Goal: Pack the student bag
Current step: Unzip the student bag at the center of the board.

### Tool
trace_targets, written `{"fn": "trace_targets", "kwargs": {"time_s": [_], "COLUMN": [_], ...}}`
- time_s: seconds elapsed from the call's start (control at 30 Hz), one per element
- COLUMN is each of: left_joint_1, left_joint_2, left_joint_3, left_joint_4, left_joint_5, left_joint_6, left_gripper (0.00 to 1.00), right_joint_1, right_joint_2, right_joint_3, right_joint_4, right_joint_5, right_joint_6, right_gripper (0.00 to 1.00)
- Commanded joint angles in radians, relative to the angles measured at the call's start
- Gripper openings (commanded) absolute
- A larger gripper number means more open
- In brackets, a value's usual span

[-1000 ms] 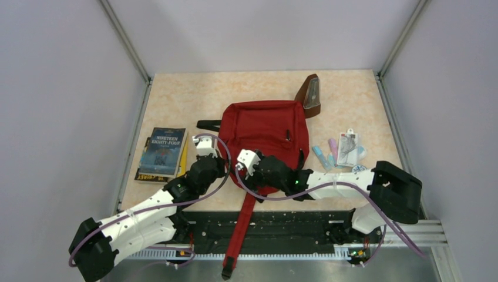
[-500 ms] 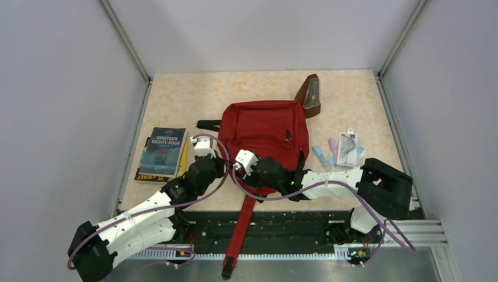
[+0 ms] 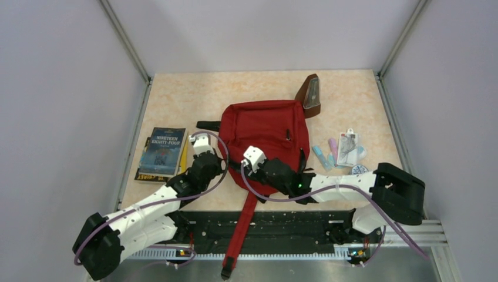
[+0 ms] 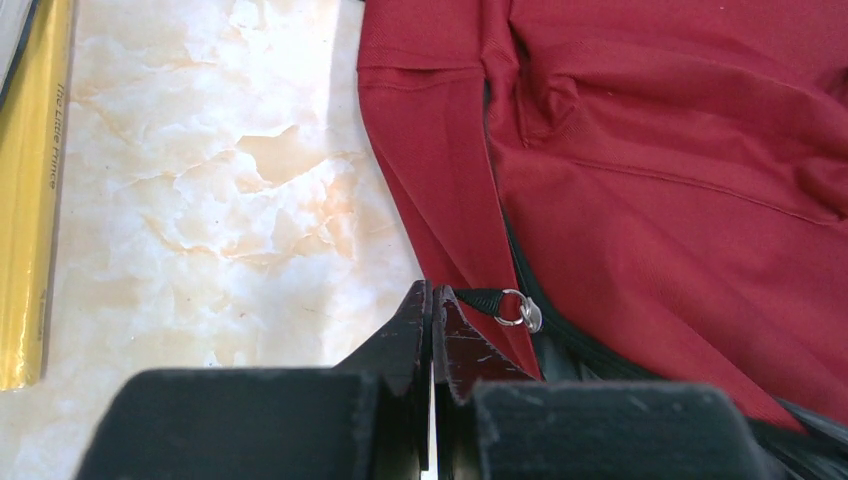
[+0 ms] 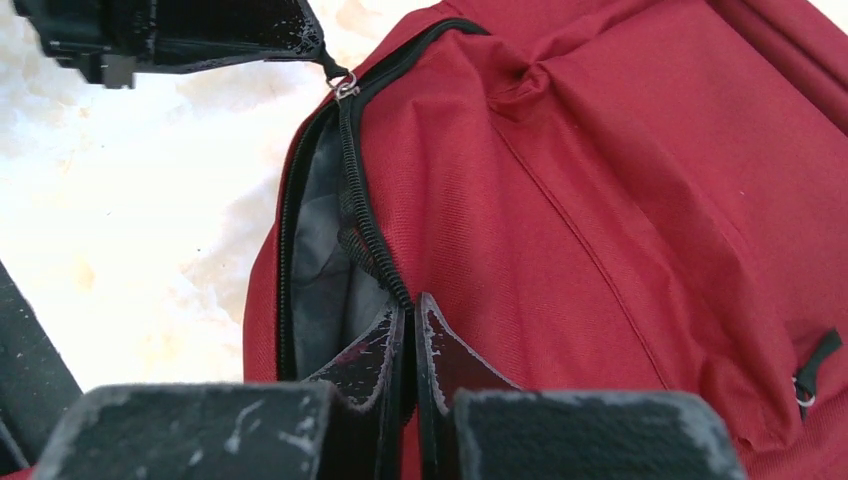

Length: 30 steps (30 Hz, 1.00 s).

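The long red strap (image 3: 239, 229) of the student bag (image 3: 264, 126) runs from the bag's near end toward the arm bases and goes over the near edge of the table (image 3: 176, 100).

At the near left corner of the bag, the left gripper (image 4: 432, 300) has its fingers pressed together on the black zipper pull (image 4: 510, 308), which carries a small metal ring. Just right of it, at the same near end, the right gripper (image 5: 410, 315) is closed too, and it pinches the edge of the bag's opening where the black zipper (image 5: 365, 215) runs. The zipper is partly open here and the grey lining (image 5: 320, 260) shows inside.

The bag lies flat at the middle of the table.

Left of the bag, a little apart from it, a blue book (image 3: 163, 151) lies on top of a yellow book (image 4: 30, 200). Right of the bag there are some pastel pens (image 3: 326, 154) and a small packet (image 3: 349, 148), close to each other.

At the far right corner of the bag a brown pencil case stands, just beside the fabric.
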Motion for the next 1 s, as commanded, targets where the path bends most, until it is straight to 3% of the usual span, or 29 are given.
{"fn": "trace_targets", "kwargs": {"time_s": [0.0, 0.6, 0.97], "left_joint_1": [0.048, 0.292, 0.340], "left_joint_2": [0.053, 0.267, 0.461], "left_joint_3": [0.043, 0.158, 0.249], "left_joint_4": [0.101, 0.248, 0.361], "left_joint_5": [-0.004, 0.137, 0.129], "left_joint_6": [0.026, 0.110, 0.182], "left_gripper": [0.00, 0.00, 0.00], "right_joint_1": [0.010, 0.016, 0.022], "right_joint_2": [-0.106, -0.274, -0.327], "right_joint_3": [-0.045, -0.138, -0.099], "right_joint_4": [0.007, -0.011, -0.075], "right_joint_5": [0.032, -0.056, -0.110], "right_joint_6": [0.031, 0.085, 0.059], "right_gripper": [0.00, 0.00, 0.00]}}
